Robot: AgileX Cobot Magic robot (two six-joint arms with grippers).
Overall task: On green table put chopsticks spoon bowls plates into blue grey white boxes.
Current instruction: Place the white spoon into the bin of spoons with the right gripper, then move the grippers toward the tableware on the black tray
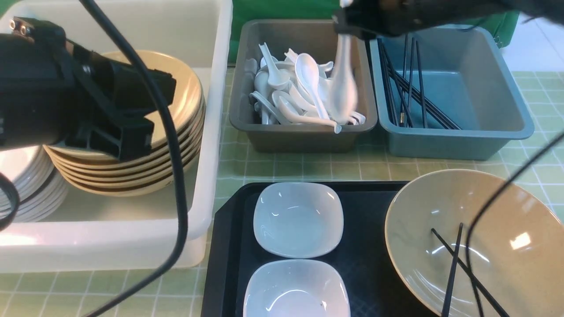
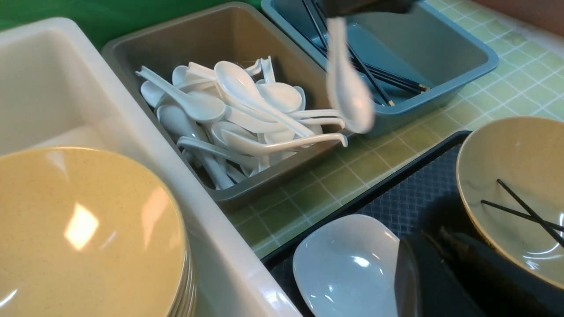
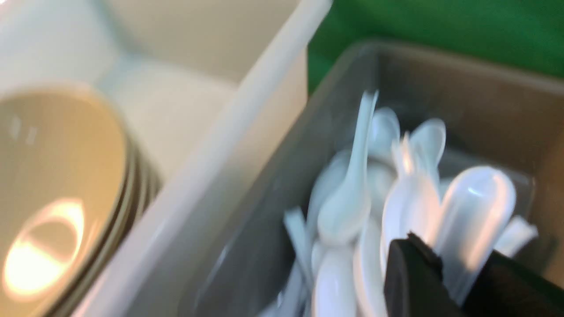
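Your right gripper [image 1: 348, 27], top centre of the front view, is clamped on a white spoon [image 1: 344, 86] that hangs bowl-down over the right side of the grey box [image 1: 304, 141]. Your left gripper [image 1: 150, 110], at the left over the plates [image 1: 191, 90] in the white box [image 1: 212, 132], is clenched and empty.

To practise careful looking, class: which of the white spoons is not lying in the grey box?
The spoon hanging bowl-down from the right end effector, gripped by its handle; all the other spoons lie piled inside the grey box.
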